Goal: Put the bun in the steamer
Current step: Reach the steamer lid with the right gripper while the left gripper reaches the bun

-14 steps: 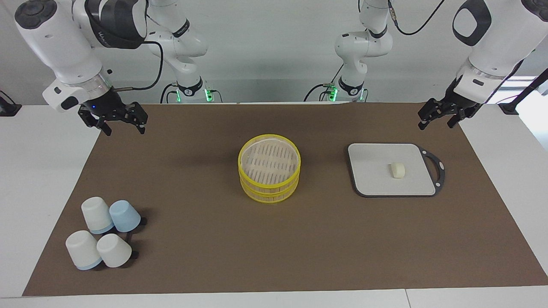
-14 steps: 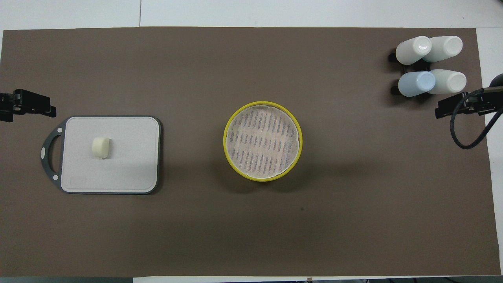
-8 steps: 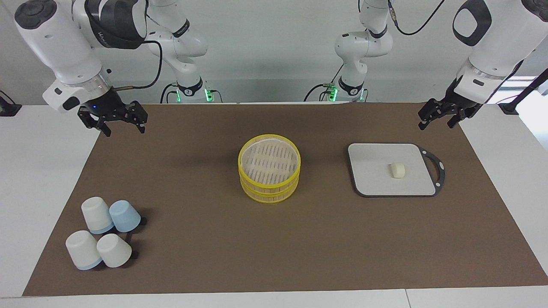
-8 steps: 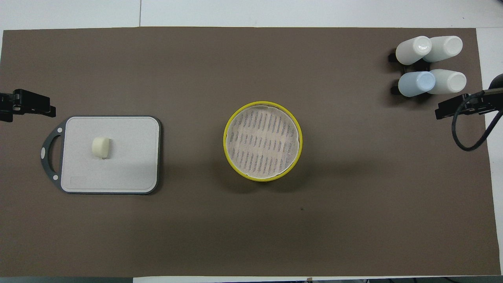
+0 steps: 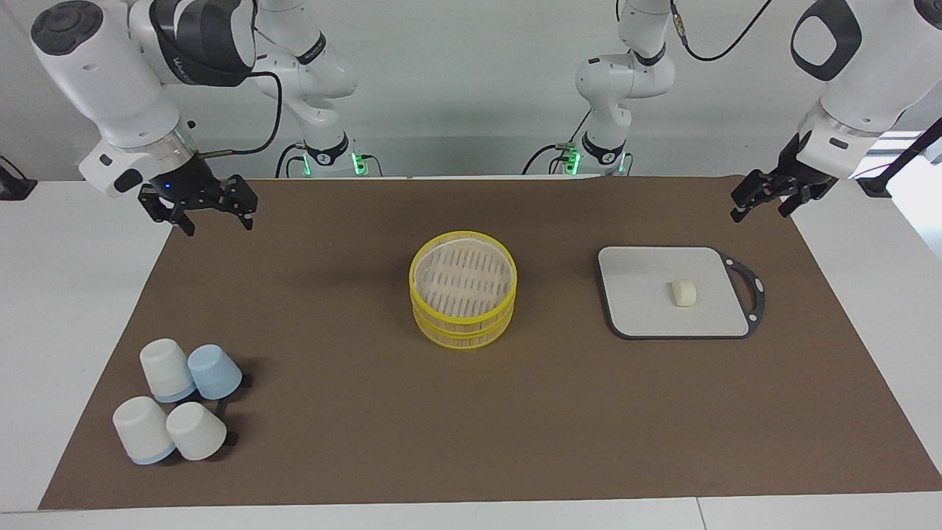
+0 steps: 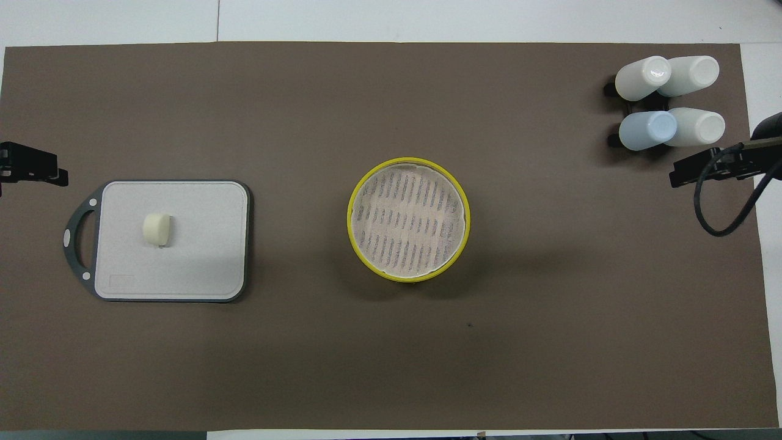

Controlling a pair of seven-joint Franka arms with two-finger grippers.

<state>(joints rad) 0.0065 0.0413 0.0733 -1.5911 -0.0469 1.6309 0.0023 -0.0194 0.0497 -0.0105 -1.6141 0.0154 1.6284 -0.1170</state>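
Observation:
The bun [image 5: 683, 293], a small cream lump, lies on the grey board [image 5: 640, 313]; the overhead view shows the bun [image 6: 156, 228] on the board [image 6: 201, 256] too. The yellow-rimmed steamer [image 5: 464, 335] stands mid-table with its slatted lid [image 5: 462, 276] on it, and it also shows in the overhead view [image 6: 408, 219]. My left gripper [image 5: 759, 213] hangs open and empty in the air over the mat's corner by the board [image 6: 30, 170]. My right gripper [image 5: 215, 224] hangs open and empty over the mat's edge at the right arm's end [image 6: 702, 172].
Several upturned white and pale blue cups [image 5: 180, 401] stand grouped at the right arm's end, farther from the robots than the steamer [image 6: 669, 101]. A brown mat [image 5: 353, 412] covers the table.
The left gripper has drifted slightly outward toward its end of the table. The right gripper has shifted slightly toward the table's middle. The bun and steamer have not moved.

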